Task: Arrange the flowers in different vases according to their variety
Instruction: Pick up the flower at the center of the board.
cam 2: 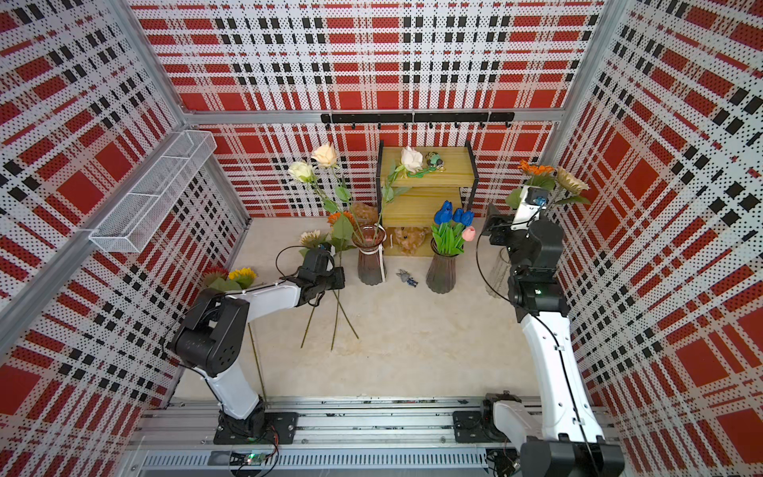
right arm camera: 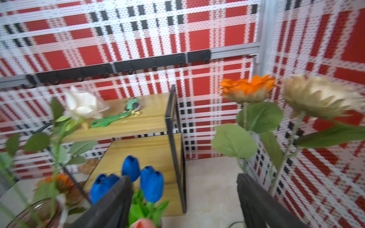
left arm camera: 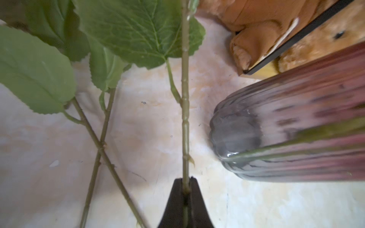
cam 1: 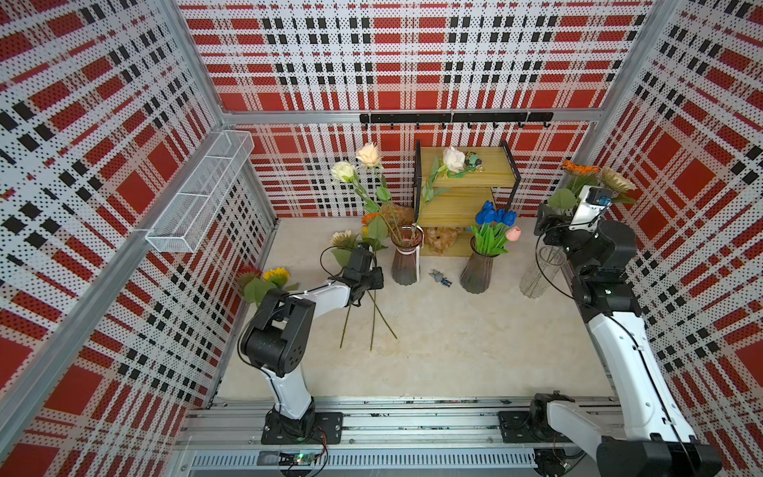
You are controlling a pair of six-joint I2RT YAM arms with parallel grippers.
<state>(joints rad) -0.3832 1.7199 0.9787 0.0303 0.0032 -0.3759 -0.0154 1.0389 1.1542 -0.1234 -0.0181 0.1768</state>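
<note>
Left gripper (left arm camera: 185, 183) is clamping a green flower stem (left arm camera: 185, 118), stem running straight out from between the shut jaws. Purple vase (left arm camera: 286, 128) is standing just beside the jaws; two crossed stems (left arm camera: 100, 146) are lying on the opposite side. Right gripper (right arm camera: 181, 176) is hanging with jaws wide apart, blue tulips (right arm camera: 152, 185) showing beyond the gap.

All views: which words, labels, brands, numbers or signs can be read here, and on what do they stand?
None can be read.
White tag beside the plush toy: blurred, no print shows.
Circuit board at the front rail: too small to read.
</note>
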